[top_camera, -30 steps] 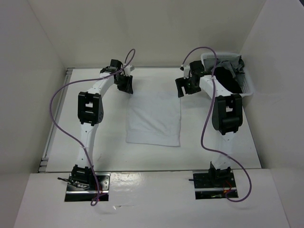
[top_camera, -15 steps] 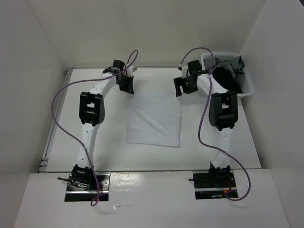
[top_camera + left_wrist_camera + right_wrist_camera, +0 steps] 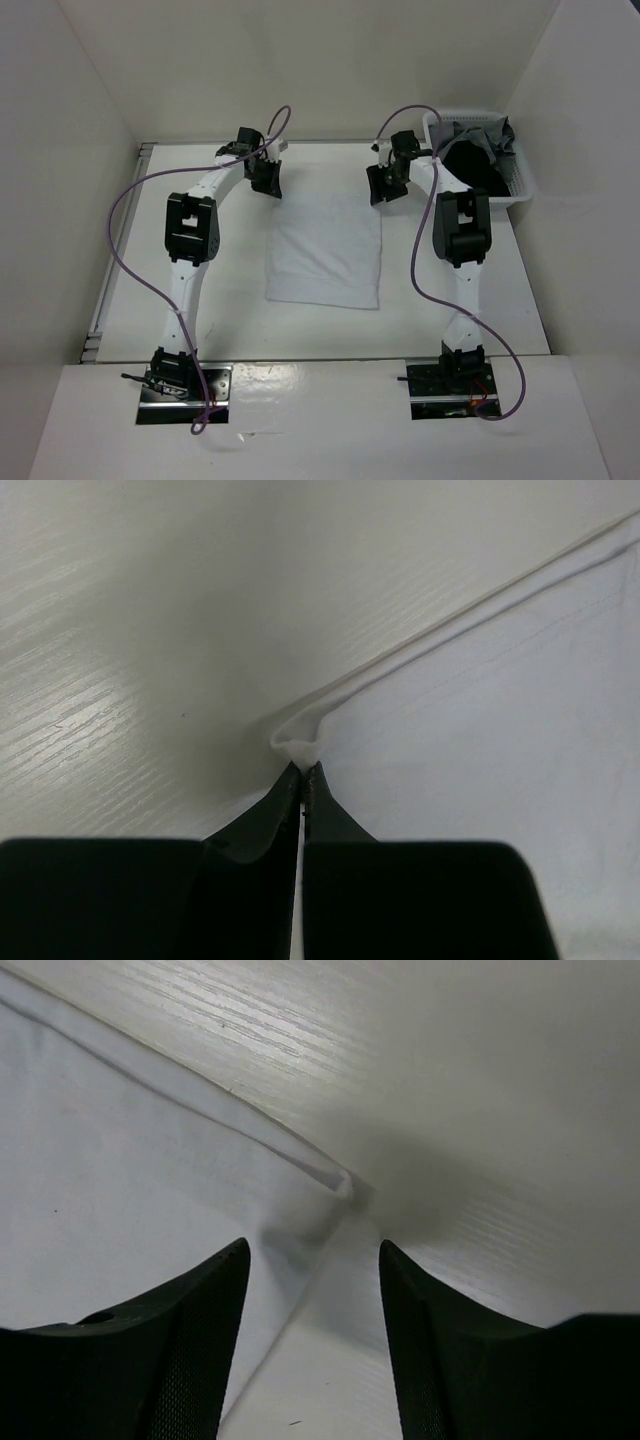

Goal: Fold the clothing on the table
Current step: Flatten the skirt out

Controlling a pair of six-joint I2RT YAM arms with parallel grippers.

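The white clothing (image 3: 325, 250) lies flat as a rectangle in the middle of the table (image 3: 240, 320). My left gripper (image 3: 268, 186) is at its far left corner; in the left wrist view the left gripper (image 3: 302, 767) is shut, pinching a small bunch of the clothing (image 3: 500, 710) at the corner. My right gripper (image 3: 380, 190) is at the far right corner. In the right wrist view the right gripper (image 3: 314, 1250) stands open, its fingers (image 3: 200, 1300) straddling the clothing (image 3: 120, 1190) corner without touching it.
A white basket (image 3: 522, 178) at the back right holds a black garment (image 3: 478, 165) and a grey garment (image 3: 492, 135). White walls enclose the table on three sides. A metal rail (image 3: 105, 290) runs along the left edge. Purple cables loop above both arms.
The left gripper has closed on the clothing's far left corner. The right gripper has moved left toward the far right corner and its jaws have narrowed.
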